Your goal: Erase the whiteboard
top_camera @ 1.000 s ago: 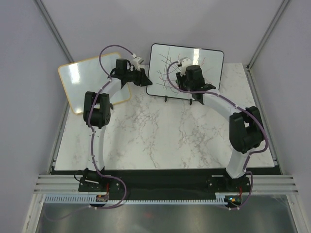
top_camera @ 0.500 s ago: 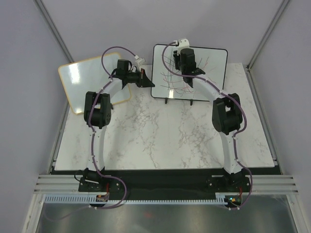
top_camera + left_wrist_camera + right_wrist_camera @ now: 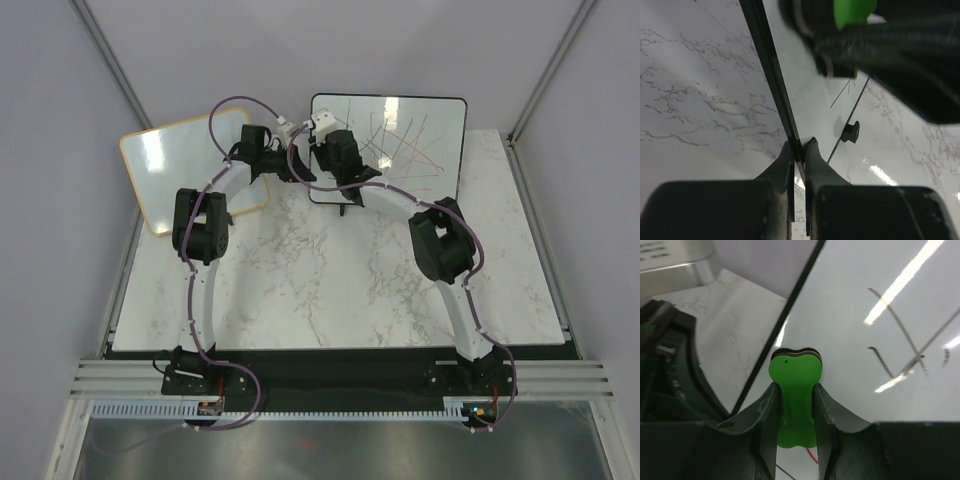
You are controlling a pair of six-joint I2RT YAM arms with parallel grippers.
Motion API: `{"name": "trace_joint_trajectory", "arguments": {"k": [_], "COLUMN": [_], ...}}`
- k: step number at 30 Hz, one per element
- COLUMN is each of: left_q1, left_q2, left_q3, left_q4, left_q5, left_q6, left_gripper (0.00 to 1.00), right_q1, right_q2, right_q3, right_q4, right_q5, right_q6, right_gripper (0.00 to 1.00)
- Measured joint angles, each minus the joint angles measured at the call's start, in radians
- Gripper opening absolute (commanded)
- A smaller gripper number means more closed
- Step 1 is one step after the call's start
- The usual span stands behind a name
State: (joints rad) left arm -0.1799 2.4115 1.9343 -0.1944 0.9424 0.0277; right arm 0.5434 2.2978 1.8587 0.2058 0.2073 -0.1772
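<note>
The whiteboard [image 3: 420,150], white with a thin black frame and small black feet, stands upright at the back centre. Red and black lines cross its right part. Its left part still shows black lines. My left gripper [image 3: 300,168] is shut on the board's left frame edge [image 3: 771,75]. My right gripper [image 3: 328,150] is shut on a green eraser [image 3: 796,400] and presses it flat against the board's face near the left edge. In the right wrist view black lines [image 3: 895,335] lie right of the eraser, and a red line shows below it.
A second white board with a light wooden frame [image 3: 175,165] lies at the back left, partly off the marble table [image 3: 330,280]. Grey walls close in the back and sides. One black board foot [image 3: 852,131] shows in the left wrist view.
My right gripper has swept the eraser leftward across the board, from its middle to its left edge. Some black scribbles on the left part remain. The left gripper stays on the frame.
</note>
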Motion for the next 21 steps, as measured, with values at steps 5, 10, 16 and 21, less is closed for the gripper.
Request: {"name": "trace_joint_trajectory", "arguments": {"k": [5, 10, 16, 21], "left_q1": [0.0, 0.0, -0.001, -0.001], "left_q2": [0.0, 0.0, -0.001, -0.002], "left_q3": [-0.005, -0.01, -0.01, -0.01], "left_q4": [0.003, 0.003, 0.003, 0.004], "left_q5": [-0.009, -0.02, -0.021, -0.019], "left_q6": [0.026, 0.026, 0.026, 0.026], "left_gripper": [0.02, 0.02, 0.02, 0.02], "right_q1": [0.02, -0.074, -0.234, -0.296], "right_q2": [0.01, -0.002, -0.073, -0.077], "right_q3": [0.0, -0.014, -0.068, -0.067], "right_q4": [0.016, 0.045, 0.063, 0.061], "right_q5": [-0.005, 0.028, 0.068, 0.08], "right_q6": [0.025, 0.06, 0.094, 0.108], "right_gripper": [0.0, 0.0, 0.0, 0.0]}}
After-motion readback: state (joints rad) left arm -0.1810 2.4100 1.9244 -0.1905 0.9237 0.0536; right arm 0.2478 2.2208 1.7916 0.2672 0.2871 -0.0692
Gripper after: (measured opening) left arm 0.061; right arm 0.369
